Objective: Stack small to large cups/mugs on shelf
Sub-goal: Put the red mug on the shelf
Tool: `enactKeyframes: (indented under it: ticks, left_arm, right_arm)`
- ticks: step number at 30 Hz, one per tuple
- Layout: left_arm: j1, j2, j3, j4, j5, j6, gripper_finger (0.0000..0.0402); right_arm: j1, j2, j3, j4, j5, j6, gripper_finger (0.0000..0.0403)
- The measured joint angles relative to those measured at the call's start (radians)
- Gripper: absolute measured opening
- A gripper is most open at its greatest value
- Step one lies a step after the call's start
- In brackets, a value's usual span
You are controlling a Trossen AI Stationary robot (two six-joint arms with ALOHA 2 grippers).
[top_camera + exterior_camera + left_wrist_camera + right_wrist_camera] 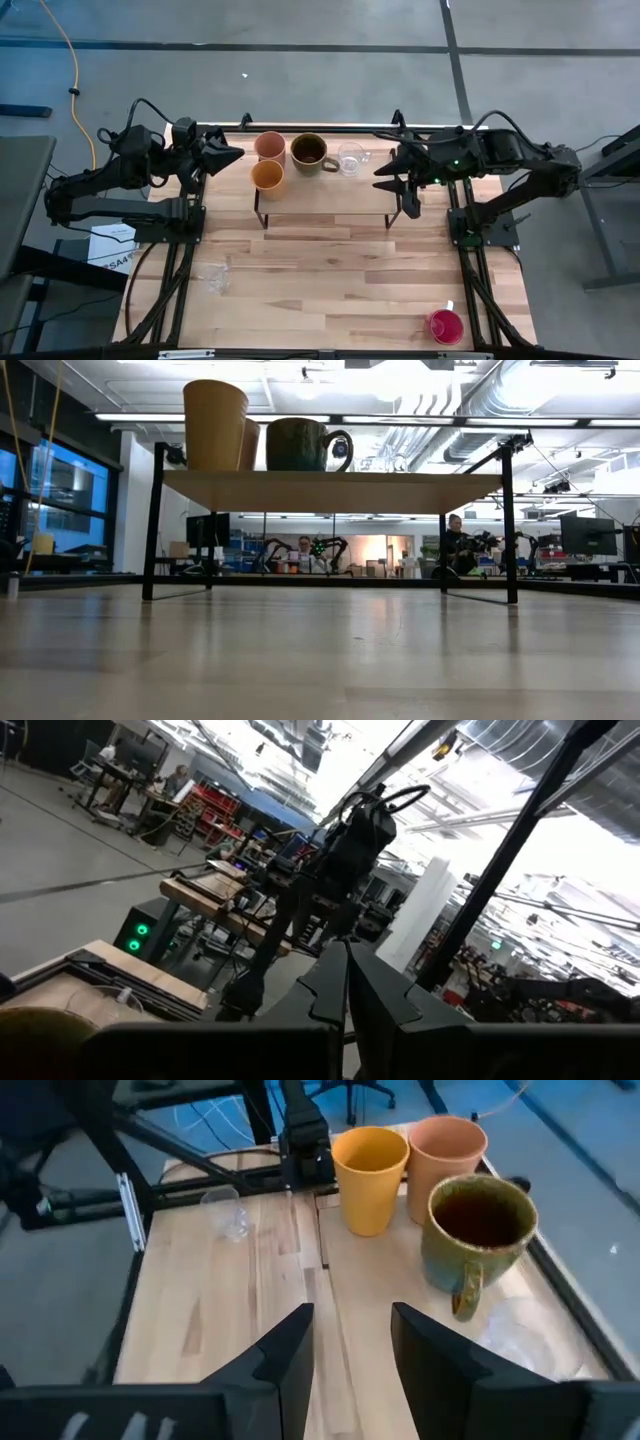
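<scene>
The shelf (330, 195) stands at the table's far middle. On its wood top stand the peach tumbler (270, 146), the yellow-orange cup (267, 177), the brown handled mug (308, 152) and a clear glass mug (350, 157). A second clear glass mug (215, 278) rests on the table at the near left. The red-pink cup (446, 326) stands at the near right. My left gripper (238, 155) is shut and empty, just left of the peach tumbler. My right gripper (350, 1355) is open and empty over the shelf's right part, pointing toward the cups.
The shelf's black legs (150, 525) stand on the table. The arms' black frames (180, 250) run along both table sides. Bare shelf top (340, 1290) lies right of the cups. People sit at desks in the room beyond (305, 555).
</scene>
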Motion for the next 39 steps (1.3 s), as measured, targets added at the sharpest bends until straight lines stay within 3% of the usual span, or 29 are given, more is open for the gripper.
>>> enactKeyframes:
  ticks: [3,7,11,17,23,25,30,35,39]
  left_arm:
    - [0.0,0.0,0.0,0.0,-0.006,0.001,0.0003]
    - [0.0,0.0,0.0,0.0,-0.016,0.006,0.0003]
    - [0.0,0.0,0.0,0.0,-0.018,0.006,0.0003]
    - [0.0,0.0,0.0,0.0,-0.019,0.006,0.0003]
    - [0.0,0.0,0.0,0.0,-0.019,0.006,0.0003]
    - [0.0,0.0,0.0,0.0,-0.017,0.006,0.0003]
    - [0.0,0.0,0.0,0.0,-0.012,0.006,0.0003]
    - [0.0,0.0,0.0,0.0,-0.012,0.028,0.0003]
    - [0.0,0.0,0.0,0.0,-0.015,0.034,0.0003]
  right_arm:
    - [-0.006,0.008,0.001,-0.045,-0.009,0.142,0.0128]
    - [0.01,0.066,0.001,-0.292,-0.153,0.365,0.0145]
    - [0.129,0.14,0.001,-0.526,-0.239,0.528,0.0172]
    - [0.341,0.235,-0.005,-0.591,-0.341,0.77,0.0224]
    - [0.546,0.201,-0.231,-0.457,-0.458,1.175,0.0238]
    - [0.615,0.158,-0.333,-0.341,-0.506,1.37,0.0239]
    - [0.753,0.063,-0.52,0.001,-0.491,1.839,0.0239]
    - [0.873,0.066,-0.579,0.028,-0.481,1.888,0.0239]
    - [0.921,0.067,-0.597,0.019,-0.349,1.798,0.0238]
